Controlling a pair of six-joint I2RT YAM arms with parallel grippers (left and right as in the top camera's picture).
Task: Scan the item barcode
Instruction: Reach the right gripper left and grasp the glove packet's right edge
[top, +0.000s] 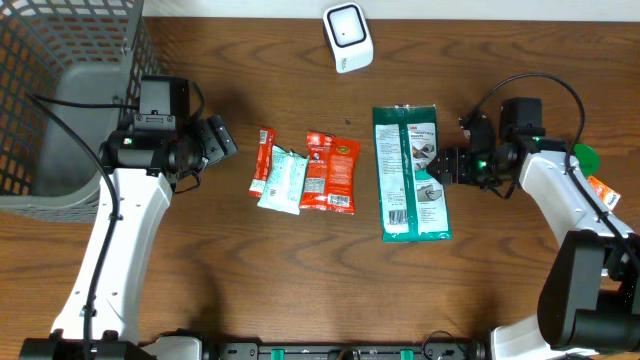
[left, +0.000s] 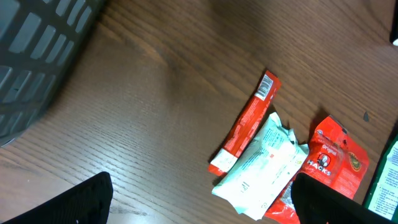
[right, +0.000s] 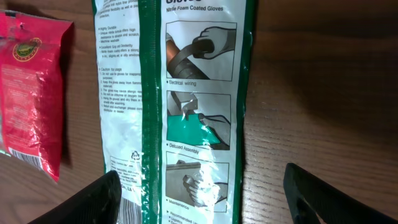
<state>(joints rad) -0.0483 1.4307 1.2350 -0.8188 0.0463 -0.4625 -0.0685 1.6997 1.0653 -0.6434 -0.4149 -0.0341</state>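
Overhead: green glove pack (top: 410, 175) lay flat, print upward, scanner (top: 347, 37) beyond its top-left corner; right gripper (top: 445, 165) sat at its right edge, evidently placed to lift it. Left wrist: left gripper (left: 202, 179) stood wide open, empty, well left of the pack. Right wrist: jaws wide, pack ungripped; glossy film, instruction panels, barcode partly seen here

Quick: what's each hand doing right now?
Left hand: open, holding nothing.
Right hand: open over the glove packet, holding nothing.

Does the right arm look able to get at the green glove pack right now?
Probably yes: the right gripper is at the edge of the green glove pack, jaws apart, nothing between them.
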